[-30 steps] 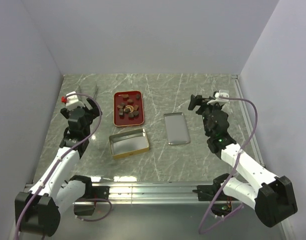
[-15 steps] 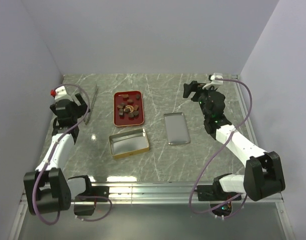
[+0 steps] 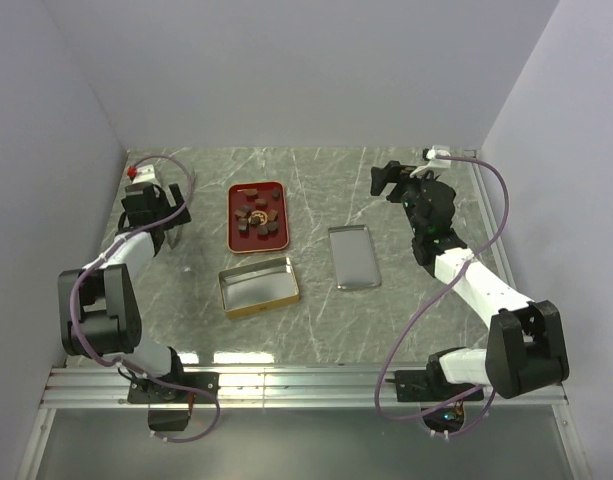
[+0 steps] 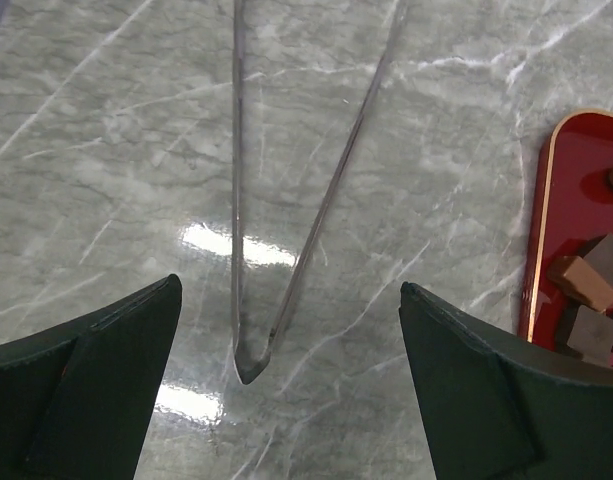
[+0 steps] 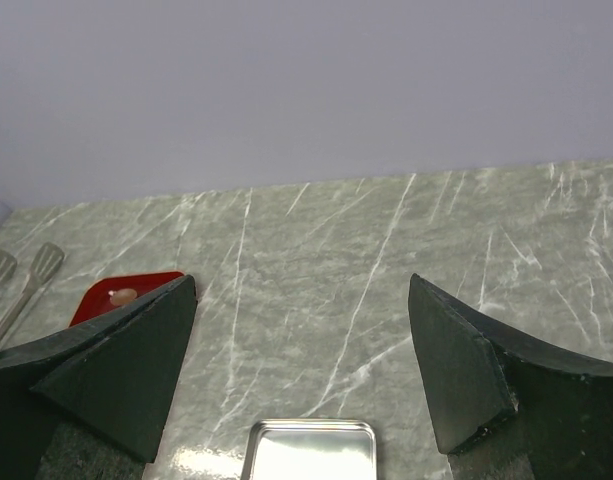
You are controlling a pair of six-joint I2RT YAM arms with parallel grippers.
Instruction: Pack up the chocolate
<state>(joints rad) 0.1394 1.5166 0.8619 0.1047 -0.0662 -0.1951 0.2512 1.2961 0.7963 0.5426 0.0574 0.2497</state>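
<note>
Two tools hang wide open and empty over the counter (image 3: 316,320): left tool (image 4: 291,390) above the tongs (image 4: 236,200), right tool (image 5: 301,380) beyond the lid (image 3: 352,257). Just far of the gold tin (image 3: 259,288), the red tray (image 3: 232,225) holds the chocolate (image 3: 258,217): small, light, firm, likely slippery; pinch each across its sides.
</note>
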